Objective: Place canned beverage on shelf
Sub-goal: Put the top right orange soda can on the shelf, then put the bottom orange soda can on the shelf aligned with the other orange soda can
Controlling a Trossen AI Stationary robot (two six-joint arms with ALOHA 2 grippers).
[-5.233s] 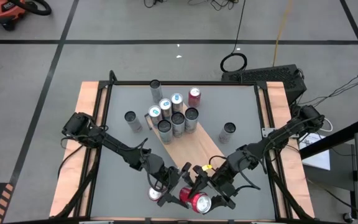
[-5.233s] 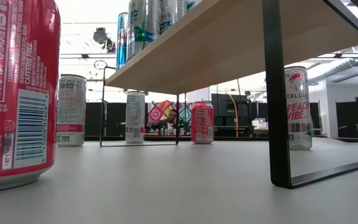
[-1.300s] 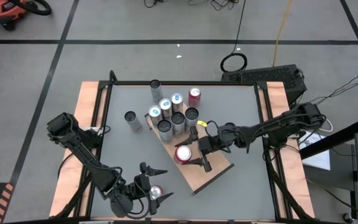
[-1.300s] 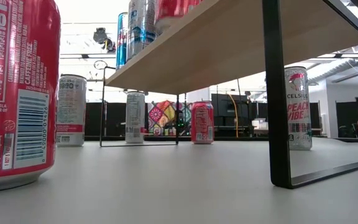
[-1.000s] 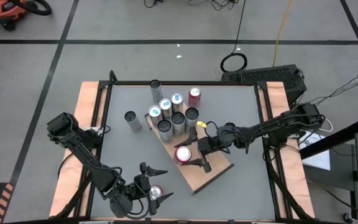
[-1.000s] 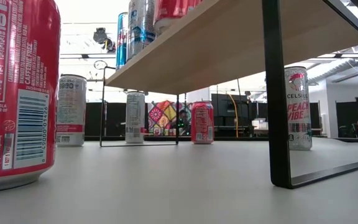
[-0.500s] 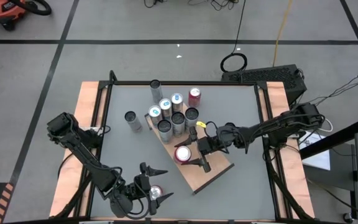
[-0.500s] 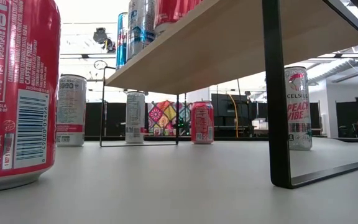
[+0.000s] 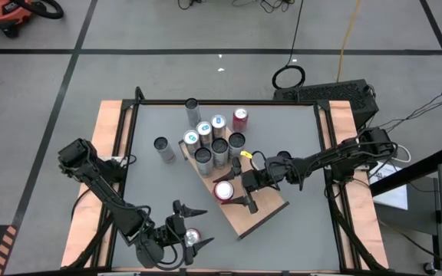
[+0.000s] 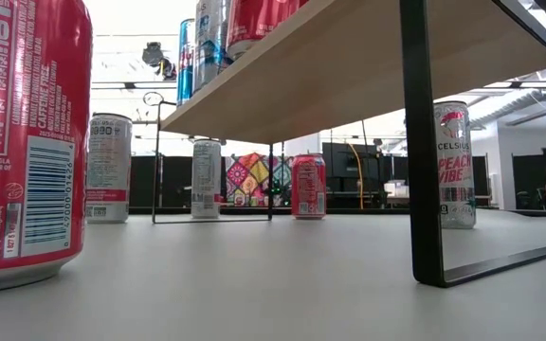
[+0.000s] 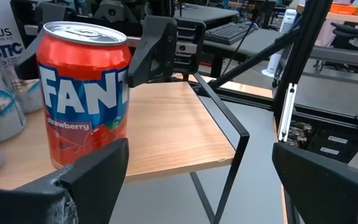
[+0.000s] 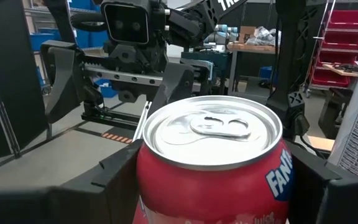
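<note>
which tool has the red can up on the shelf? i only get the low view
Observer: The right tool. Its fingers sit on either side of the Fanta can, near the middle of the shelf.
Operator: where's the left tool
Observer: The left tool is open near the table's front edge, close by the Coca-Cola can that stands on the table.
Operator: any room left on the board
Observer: Yes. The other cans cluster at its far end, and the near end is bare wood.
</note>
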